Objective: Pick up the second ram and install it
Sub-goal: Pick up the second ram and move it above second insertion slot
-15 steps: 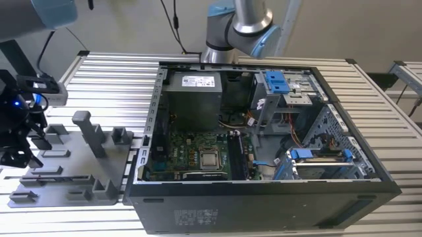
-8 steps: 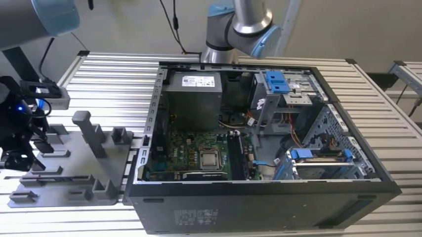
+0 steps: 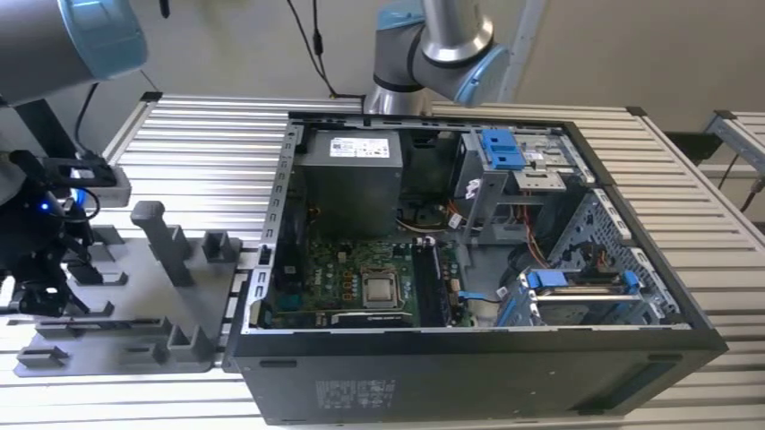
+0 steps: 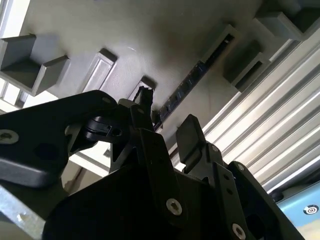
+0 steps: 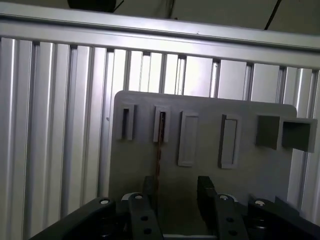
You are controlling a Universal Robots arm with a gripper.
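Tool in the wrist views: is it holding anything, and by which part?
Nothing held. The tool is open over the grey tray; the second ram sits in its slot.

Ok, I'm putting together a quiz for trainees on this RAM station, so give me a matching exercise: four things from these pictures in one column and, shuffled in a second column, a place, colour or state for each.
Things
1. second ram
2. end effector
3. computer case
4. drive bay bracket

Descriptions
A. blue
B. open, poised over the grey holder plate
C. standing on edge in a slot of the grey holder plate
D. side panel off, lying on the slatted table

Pairs: 1-C, 2-B, 3-D, 4-A
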